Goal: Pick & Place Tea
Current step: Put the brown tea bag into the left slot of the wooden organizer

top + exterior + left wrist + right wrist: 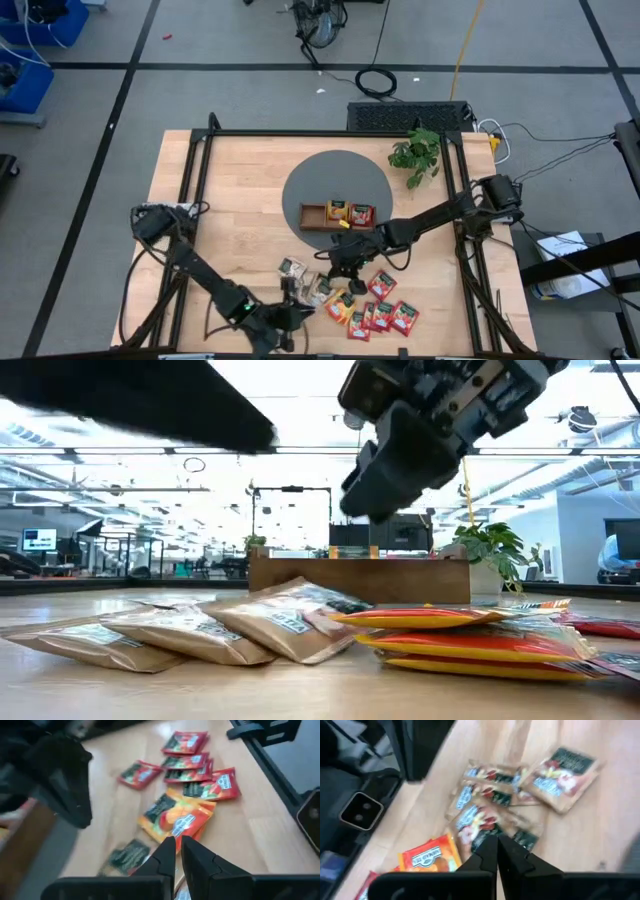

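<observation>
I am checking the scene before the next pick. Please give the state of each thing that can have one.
Left gripper: fingers shut, empty, above the sachets.
Right gripper: fingers shut, empty, above the cream sachets.
Wooden tray: two sachets inside, left compartment empty.
Red sachets: flat on the table.
Cream sachets: overlapping in a loose pile.

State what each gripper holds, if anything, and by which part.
Nothing is held: the left gripper and the right gripper show closed, empty jaws above the loose flat tea sachets.

The tea sachets (176,818) carry printed labels, but none of it can be read.
</observation>
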Controlling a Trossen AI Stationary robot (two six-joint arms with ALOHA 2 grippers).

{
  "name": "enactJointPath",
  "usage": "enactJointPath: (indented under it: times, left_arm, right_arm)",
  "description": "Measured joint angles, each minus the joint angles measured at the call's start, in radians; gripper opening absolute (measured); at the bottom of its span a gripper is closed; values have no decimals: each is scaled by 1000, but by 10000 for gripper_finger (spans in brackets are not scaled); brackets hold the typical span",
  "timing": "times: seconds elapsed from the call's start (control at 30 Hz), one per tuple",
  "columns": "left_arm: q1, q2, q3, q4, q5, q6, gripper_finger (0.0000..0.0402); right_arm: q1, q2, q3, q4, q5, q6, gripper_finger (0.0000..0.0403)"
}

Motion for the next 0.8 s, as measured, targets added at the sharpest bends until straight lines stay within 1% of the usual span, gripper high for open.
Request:
enactJointPath:
  times: [0.1, 0.17, 0.27, 0.33, 0.4, 0.47, 0.53, 0.57, 0.67, 0.8]
  left_arm:
    - [-42, -37, 1, 10, -64, 31, 37]
    - [-70, -48, 2, 9, -106, 32, 37]
    - [-73, -39, 2, 7, -106, -2, 37]
    - [-47, -13, 2, 9, -46, -36, 37]
    - [-7, 23, 2, 25, 51, -58, 37]
    - [36, 58, 2, 71, 145, -75, 37]
    - [76, 87, 3, 114, 214, -81, 37]
    - [92, 98, 4, 119, 234, -91, 37]
    - [127, 122, 2, 94, 247, -137, 37]
    - [142, 122, 3, 37, 268, -195, 37]
  right_arm:
    - [3, -34, 0, -59, 46, -19, 0]
    - [3, -45, 0, -82, 54, -13, 0]
    - [6, -43, 0, -127, 68, 48, 0]
    - [11, -21, 1, -126, 69, 60, 0]
    - [25, 2, 0, -129, 68, 62, 2]
    - [39, 31, 0, -82, 41, 74, 11]
    - [49, 56, 0, -35, 12, 109, 25]
    - [54, 65, 0, -14, 8, 126, 35]
    - [56, 83, 0, -4, 16, 170, 65]
    - [55, 117, 0, -8, 18, 223, 106]
